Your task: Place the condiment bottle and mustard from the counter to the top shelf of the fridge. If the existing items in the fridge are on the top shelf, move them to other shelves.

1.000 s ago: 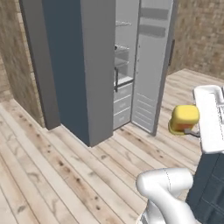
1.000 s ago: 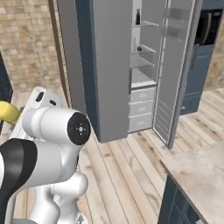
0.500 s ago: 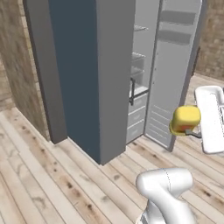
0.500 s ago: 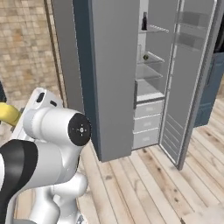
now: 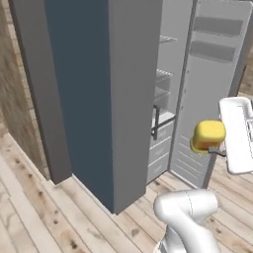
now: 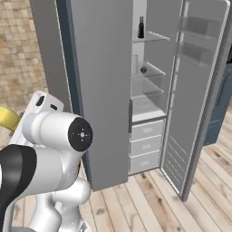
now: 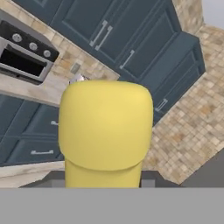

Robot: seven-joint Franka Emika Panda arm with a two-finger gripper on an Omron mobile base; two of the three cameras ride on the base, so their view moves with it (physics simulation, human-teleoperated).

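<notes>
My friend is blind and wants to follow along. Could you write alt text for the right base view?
A tall grey fridge stands open on a pale wooden plank floor, its door swung right. A small dark bottle stands on the top shelf; a small green ball lies on the shelf below. The white robot arm rises at lower left.

No readable text, brand, number or sign anywhere — not on the mustard point(image 7: 106, 131), not on the fridge point(image 6: 108, 90) — surfaces plain.
</notes>
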